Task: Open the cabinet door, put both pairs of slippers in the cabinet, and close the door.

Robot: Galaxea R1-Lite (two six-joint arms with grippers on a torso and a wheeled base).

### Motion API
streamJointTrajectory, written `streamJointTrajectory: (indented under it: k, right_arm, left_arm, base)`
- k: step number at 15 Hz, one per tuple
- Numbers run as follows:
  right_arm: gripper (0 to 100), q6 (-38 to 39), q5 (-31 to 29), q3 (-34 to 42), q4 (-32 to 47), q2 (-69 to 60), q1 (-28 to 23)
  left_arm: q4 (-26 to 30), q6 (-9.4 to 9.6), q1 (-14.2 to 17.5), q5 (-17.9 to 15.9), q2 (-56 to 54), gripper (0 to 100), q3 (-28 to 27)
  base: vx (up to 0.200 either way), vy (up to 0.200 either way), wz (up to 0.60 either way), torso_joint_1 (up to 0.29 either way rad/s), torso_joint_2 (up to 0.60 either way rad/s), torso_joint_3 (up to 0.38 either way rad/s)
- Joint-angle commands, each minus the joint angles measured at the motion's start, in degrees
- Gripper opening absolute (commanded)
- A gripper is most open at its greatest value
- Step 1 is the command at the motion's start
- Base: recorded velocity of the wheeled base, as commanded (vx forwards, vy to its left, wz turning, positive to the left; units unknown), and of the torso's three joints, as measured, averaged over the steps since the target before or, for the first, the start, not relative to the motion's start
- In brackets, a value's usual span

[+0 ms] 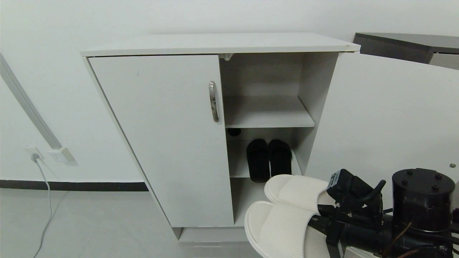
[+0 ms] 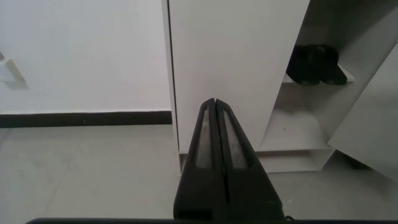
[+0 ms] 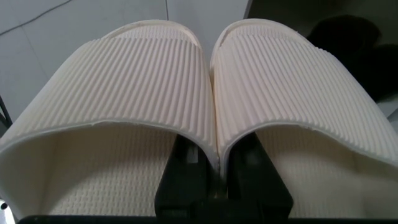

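Right gripper (image 3: 214,186): clamped on the touching inner edges of the white slippers (image 3: 205,81), held just before the cabinet (image 1: 215,43).
Left gripper (image 2: 215,134): fingers together, empty.
Black slippers (image 1: 269,159): lower shelf.
Right door (image 1: 387,114): open.
Floor (image 1: 89,222): pale tile.
Wall (image 1: 53,28): white, with black skirting (image 1: 71,186).

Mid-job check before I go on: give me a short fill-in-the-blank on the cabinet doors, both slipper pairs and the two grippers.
1. The cabinet has its right door ____ and its left door shut.
2. The pair on the shelf is ____ in colour.
3. The right gripper is ____ on the white slippers.
4. The left gripper is shut and holds ____.

Missing words: open; black; shut; nothing.
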Motion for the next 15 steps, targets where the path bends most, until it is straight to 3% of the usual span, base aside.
streamJointTrajectory:
  k: [1, 11, 13, 15]
  right_arm:
    - [0, 0.0, 0.0, 0.0, -0.2, 0.2, 0.0]
    - [0, 0.0, -1.1, -0.5, -0.7, 1.8, 0.8]
    - [0, 5.0, -13.7, -5.7, -0.8, 6.5, 4.6]
    - [0, 18.0, -29.7, -14.5, 1.1, 13.5, 11.6]
  left_arm:
    - [0.0, -0.01, 0.0, 0.0, 0.1, 0, 0.0]
    - [0.0, -0.01, 0.0, 0.1, 0.1, 0, 0.0]
    - [0.0, -0.01, 0.0, 0.1, 0.1, 0, 0.0]
    - [0.0, -0.01, 0.0, 0.1, 0.1, 0, 0.0]
  base:
    - [0.000, 0.000, 0.00, 0.002, 0.17, 0.159]
    - [0.000, 0.000, 0.00, 0.001, 0.01, 0.013]
    - [0.000, 0.000, 0.00, 0.000, 0.00, 0.000]
    - [0.000, 0.000, 0.00, 0.000, 0.00, 0.000]
